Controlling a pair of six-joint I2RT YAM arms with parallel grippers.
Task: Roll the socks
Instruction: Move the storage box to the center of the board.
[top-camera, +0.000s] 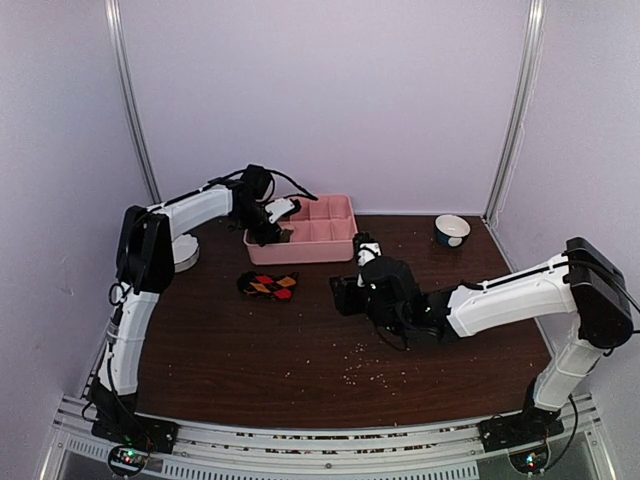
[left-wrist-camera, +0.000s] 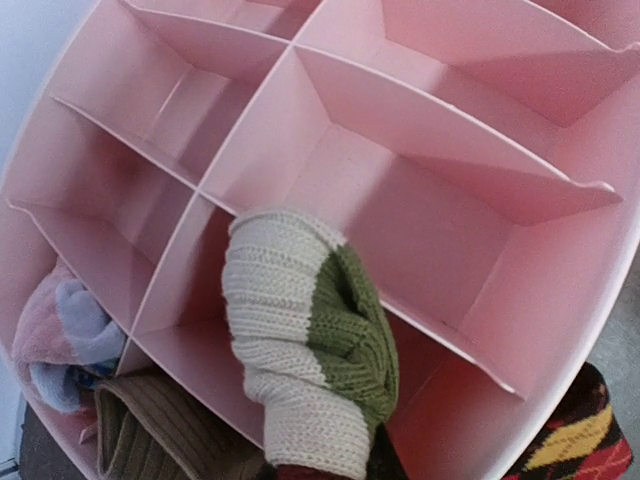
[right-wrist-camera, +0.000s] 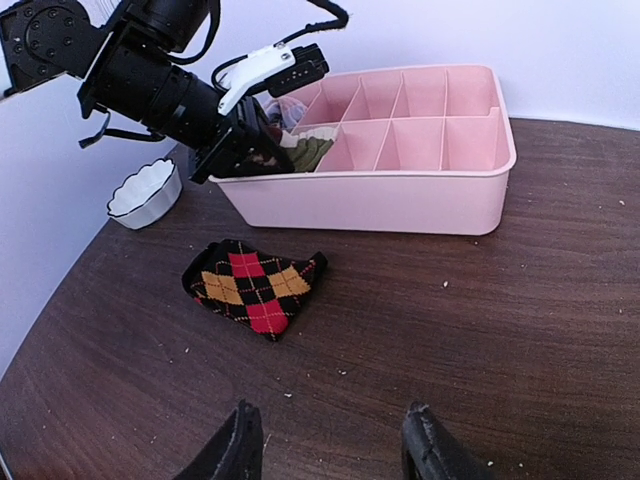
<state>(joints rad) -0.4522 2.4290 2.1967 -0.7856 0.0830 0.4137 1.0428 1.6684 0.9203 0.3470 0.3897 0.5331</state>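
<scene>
Top view: pink tray (top-camera: 310, 252) sits at the back of the dark bench (top-camera: 250, 350), which is scattered with crumbs (top-camera: 365, 368). White dish (top-camera: 185, 252) far left, blue-and-white bowl (top-camera: 452, 230) back right. Pale lilac walls (top-camera: 330, 90). Left claw (top-camera: 268, 232) is at the tray's left end.

Left wrist: cream-and-olive sock (left-wrist-camera: 300, 360), bundled, is pinched in the left claw over a bare compartment; fingers hidden. End compartments hold a pink-and-blue bundle (left-wrist-camera: 60, 340) and brown ribbed fabric (left-wrist-camera: 150, 430).

Right wrist: argyle sock (right-wrist-camera: 255, 290) lies flat before the tray, ahead and left of the right claw (right-wrist-camera: 330, 440), whose jaws stand apart and bare.
</scene>
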